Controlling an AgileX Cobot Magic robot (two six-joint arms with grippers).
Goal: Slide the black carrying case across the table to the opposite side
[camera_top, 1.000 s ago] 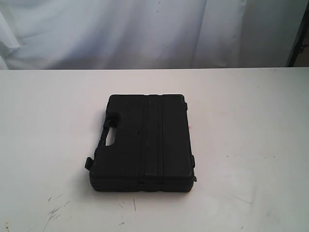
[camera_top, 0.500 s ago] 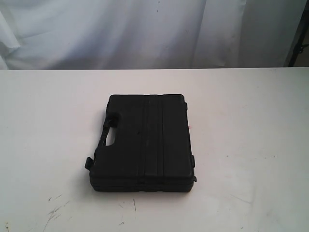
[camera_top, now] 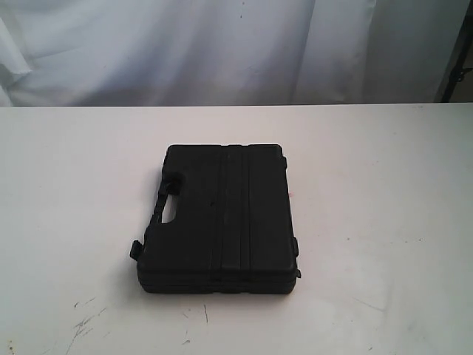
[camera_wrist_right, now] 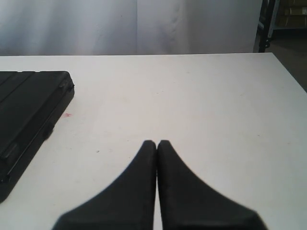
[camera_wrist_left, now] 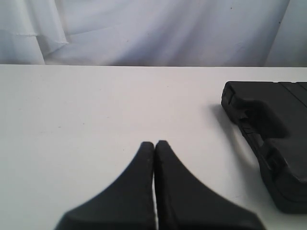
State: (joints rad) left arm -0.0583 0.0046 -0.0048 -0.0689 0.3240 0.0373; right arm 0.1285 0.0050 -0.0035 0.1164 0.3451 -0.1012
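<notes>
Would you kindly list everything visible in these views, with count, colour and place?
carrying case: one, black, lying flat and closed near the middle of the table, handle cut-out on its left side in the exterior view
table: one, white, filling the lower part of every view
scuff marks: a few, dark, on the table's near edge, in front of the case
red spot: one, tiny, on the table beside the case
curtain: one, white, hanging behind the table
stand: one, dark, past the table's far right corner
left tool: one, black, shut and empty, over bare table, apart from the case
right tool: one, black, shut and empty, over bare table, apart from the case
</notes>
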